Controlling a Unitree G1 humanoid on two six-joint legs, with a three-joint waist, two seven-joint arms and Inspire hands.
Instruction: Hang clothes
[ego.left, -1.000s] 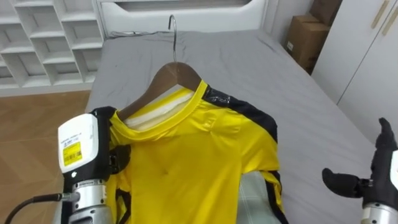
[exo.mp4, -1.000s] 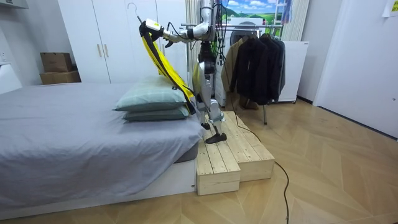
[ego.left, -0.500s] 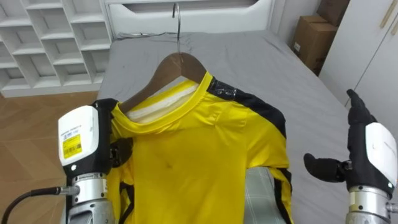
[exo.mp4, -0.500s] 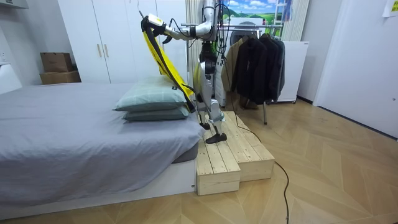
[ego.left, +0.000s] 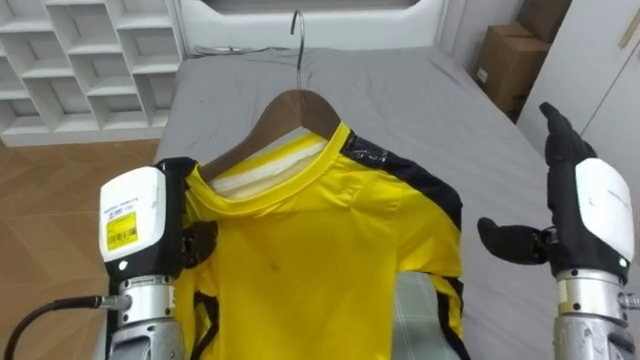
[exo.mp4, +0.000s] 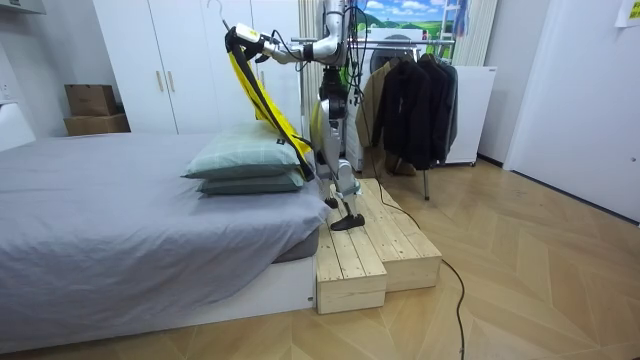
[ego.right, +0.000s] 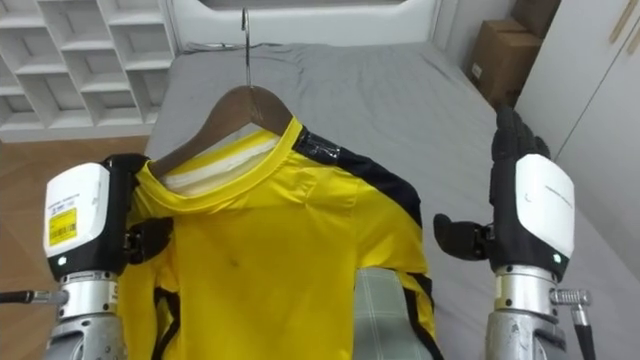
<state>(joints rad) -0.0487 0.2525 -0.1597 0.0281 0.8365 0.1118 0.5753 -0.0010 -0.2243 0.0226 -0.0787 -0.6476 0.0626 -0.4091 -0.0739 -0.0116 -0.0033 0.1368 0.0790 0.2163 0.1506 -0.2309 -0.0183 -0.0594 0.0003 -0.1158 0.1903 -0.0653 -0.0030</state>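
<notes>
The shirt (ego.left: 310, 250) is bright yellow with black panels along the shoulder and side and a white lining inside the collar. Its hanger (ego.left: 300, 110) is dark brown wood with a silver hook. The left hand (ego.left: 135, 220) has a white back with a yellow label; the right hand (ego.left: 570, 210) is white with black fingers (ego.left: 555, 135). The bed (ego.left: 400, 110) is plain grey, the pillows (exo.mp4: 250, 160) pale green, the shelves (ego.left: 80, 50) white, the floor (ego.left: 50, 220) brown herringbone wood, and the box (ego.left: 510, 65) tan cardboard.
</notes>
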